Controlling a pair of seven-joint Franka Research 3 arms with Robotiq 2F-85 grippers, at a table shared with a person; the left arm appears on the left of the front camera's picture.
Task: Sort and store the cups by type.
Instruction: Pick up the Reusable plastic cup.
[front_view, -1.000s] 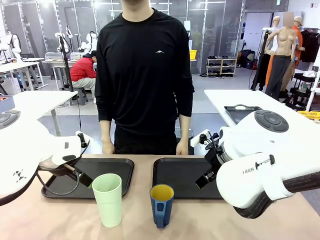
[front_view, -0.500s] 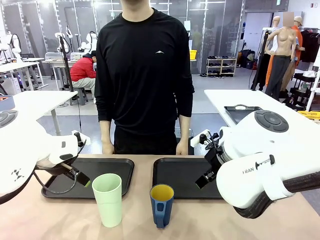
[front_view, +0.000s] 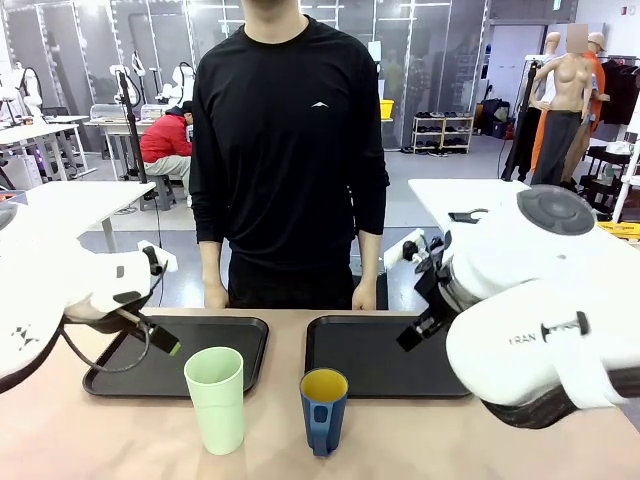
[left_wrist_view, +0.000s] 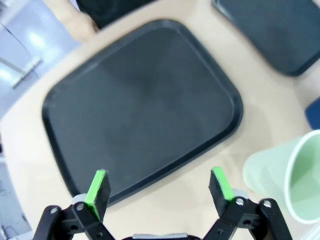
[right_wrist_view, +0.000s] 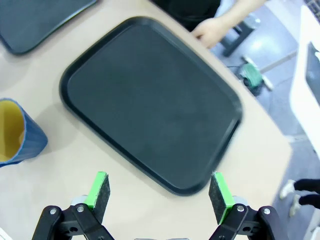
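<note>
A pale green tumbler (front_view: 216, 398) and a shorter blue mug (front_view: 323, 410) with a yellow inside stand upright, a little apart, on the tan table (front_view: 100, 440). Behind them lie a left tray (front_view: 230, 335) and a right tray (front_view: 360, 355), both black. The left gripper (left_wrist_view: 159, 180) and right gripper (right_wrist_view: 160, 182) hang over the trays' edges, jaws wide apart, holding nothing.

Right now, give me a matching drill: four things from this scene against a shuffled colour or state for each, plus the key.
1 tumbler
2 mug
3 left tray
4 left pincer

a yellow inside
b open, holding nothing
c pale green, no handle
d black, flat, behind the tumbler

Pairs: 1-c, 2-a, 3-d, 4-b
</note>
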